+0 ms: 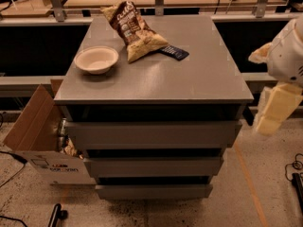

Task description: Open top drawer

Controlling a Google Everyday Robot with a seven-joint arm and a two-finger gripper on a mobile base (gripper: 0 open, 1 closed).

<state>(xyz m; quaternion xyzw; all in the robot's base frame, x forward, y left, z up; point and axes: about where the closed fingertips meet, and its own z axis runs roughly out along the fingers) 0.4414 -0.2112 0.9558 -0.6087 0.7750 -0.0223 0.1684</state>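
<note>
The top drawer (151, 134) is the widest grey front panel, right under the cabinet's grey top (199, 79). A dark gap shows between the panel and the top. Two narrower grey drawer fronts (152, 166) sit below it, stepped back. My gripper (276, 109), cream-coloured under a white arm (289, 56), hangs in the air at the right edge of the view. It is beside the cabinet's right front corner, higher than the cabinet's top, and touches nothing.
On the cabinet top lie a white bowl (96, 59), a chip bag (134, 30) and a small dark blue packet (173, 52). An open cardboard box (35, 136) stands on the floor against the cabinet's left side. Cables (294, 167) lie on the floor at right.
</note>
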